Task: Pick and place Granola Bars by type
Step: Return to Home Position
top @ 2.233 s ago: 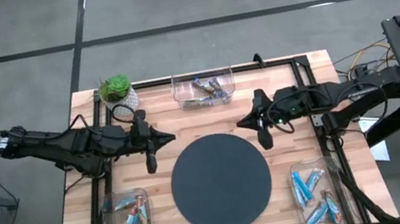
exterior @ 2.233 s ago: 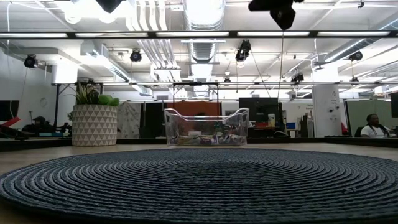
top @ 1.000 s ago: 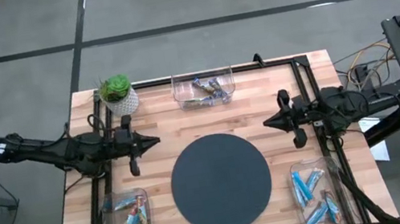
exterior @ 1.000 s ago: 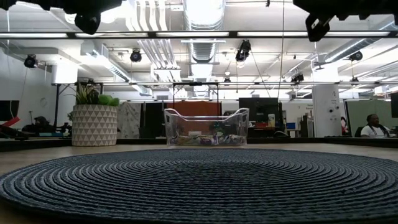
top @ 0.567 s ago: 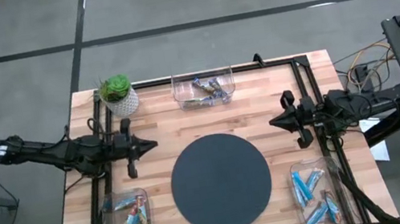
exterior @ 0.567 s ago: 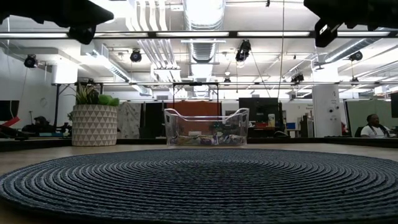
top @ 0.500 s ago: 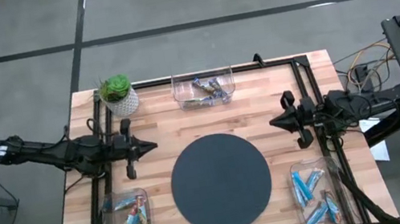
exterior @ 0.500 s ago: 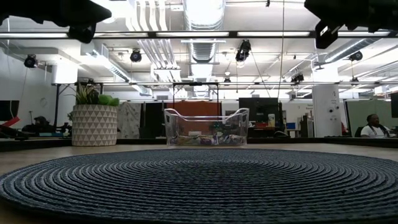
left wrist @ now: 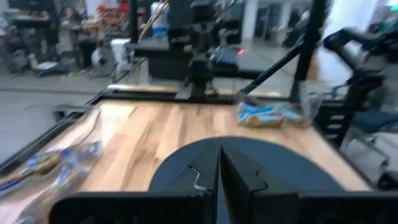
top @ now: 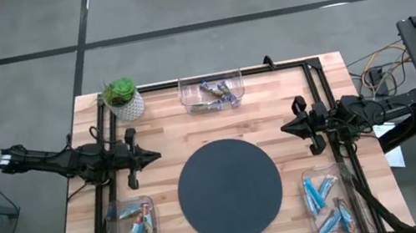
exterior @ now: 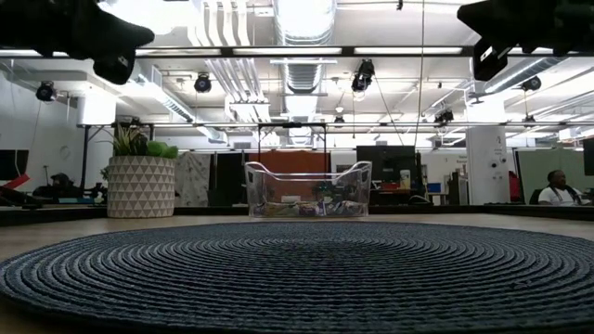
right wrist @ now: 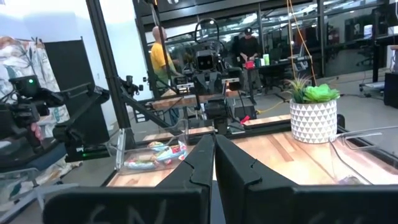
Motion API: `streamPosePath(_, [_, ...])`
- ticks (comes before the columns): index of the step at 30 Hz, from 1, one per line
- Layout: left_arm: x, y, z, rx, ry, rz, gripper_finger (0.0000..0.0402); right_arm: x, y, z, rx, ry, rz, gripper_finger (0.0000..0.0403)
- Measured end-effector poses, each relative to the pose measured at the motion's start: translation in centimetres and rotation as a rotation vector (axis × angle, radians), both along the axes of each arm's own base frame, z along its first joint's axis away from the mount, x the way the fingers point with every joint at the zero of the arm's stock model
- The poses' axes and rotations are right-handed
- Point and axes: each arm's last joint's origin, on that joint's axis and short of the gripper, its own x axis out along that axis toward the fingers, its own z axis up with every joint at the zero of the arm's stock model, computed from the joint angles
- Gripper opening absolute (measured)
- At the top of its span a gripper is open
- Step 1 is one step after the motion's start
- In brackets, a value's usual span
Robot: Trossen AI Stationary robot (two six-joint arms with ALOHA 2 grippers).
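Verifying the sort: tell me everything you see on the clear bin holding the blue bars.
The clear bin is a plastic tub, oblong with rounded corners, open on top. It sits flat on the wooden table, at the lower right corner in the high view, beside the dark round mat but apart from it. Inside, several blue bars lie loose at mixed angles. The right gripper is well clear of it.

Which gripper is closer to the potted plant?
Left. The left gripper is close to the potted plant, on the table's left side; the right gripper is across the round mat, on the right side.
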Motion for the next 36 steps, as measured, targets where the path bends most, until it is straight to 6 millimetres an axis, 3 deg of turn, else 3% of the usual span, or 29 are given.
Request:
streamPosePath(23, [-1.0,-0.5,-2.8,-0.019,-0.13,-0.248,0.0,0.0,0.0,0.0,-0.002,0.002,0.008,0.0009])
streamPosePath(36, [-0.8,-0.8,-5.6,-0.046,-0.048,-0.324,0.0,0.0,0.2,-0.3,0.014,0.004,0.064,0.0008])
